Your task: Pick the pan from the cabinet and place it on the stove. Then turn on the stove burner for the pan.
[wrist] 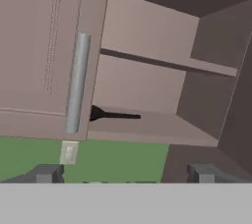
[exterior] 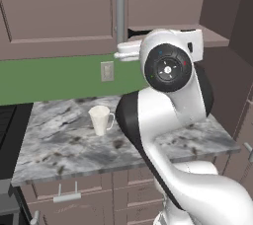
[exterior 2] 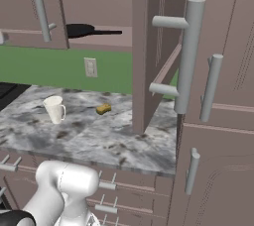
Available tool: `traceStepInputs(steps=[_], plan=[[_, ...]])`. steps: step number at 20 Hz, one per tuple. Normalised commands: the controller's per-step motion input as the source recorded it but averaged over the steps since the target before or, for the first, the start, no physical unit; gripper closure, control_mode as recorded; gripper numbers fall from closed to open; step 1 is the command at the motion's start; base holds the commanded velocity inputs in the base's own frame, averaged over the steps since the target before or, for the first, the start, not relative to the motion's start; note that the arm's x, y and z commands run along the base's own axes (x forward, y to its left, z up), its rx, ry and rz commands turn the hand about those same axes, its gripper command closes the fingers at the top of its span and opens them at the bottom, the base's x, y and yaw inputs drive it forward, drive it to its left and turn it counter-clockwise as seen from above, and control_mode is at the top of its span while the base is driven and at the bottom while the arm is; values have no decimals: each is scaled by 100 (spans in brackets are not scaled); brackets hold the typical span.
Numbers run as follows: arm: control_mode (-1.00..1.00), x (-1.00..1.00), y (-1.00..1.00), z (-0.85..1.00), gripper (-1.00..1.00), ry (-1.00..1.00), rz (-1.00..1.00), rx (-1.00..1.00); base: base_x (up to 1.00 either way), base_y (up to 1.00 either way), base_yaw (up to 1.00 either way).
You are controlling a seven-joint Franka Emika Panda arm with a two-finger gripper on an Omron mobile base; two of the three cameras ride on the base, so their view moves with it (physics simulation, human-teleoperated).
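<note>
The black pan (exterior 2: 82, 30) lies on the lowest shelf of the open cabinet (exterior 2: 99, 2), its long handle (wrist: 118, 116) pointing right. In the hand view the closed left door (wrist: 44, 46) hides the pan's round body, so just the handle pokes out past it. My gripper (wrist: 125, 174) is open, its two fingertips (wrist: 47, 173) wide apart and nothing between them. It hovers in front of and below the shelf, some way short of the handle. A black corner of the stove (exterior: 7, 130) shows left of the counter.
The cabinet's right door (exterior 2: 144, 46) stands swung out edge-on over the counter, with its silver bar handle (exterior 2: 191, 56) jutting forward. A white mug (exterior: 101, 119) and a small yellow sponge (exterior 2: 103, 108) sit on the marble counter (exterior: 59, 145). An outlet (exterior: 107, 71) is on the green wall.
</note>
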Motion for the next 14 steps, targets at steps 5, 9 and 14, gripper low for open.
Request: traceStepInputs(steps=[5,9,14], plan=[[-100,25,4,2,-100,-10,7,12,0,0,0],[-100,13,-5,0,-100,-10,3,1,0,0,0],[-100,30,0,-7,-100,-4,6,0,0,0,0]])
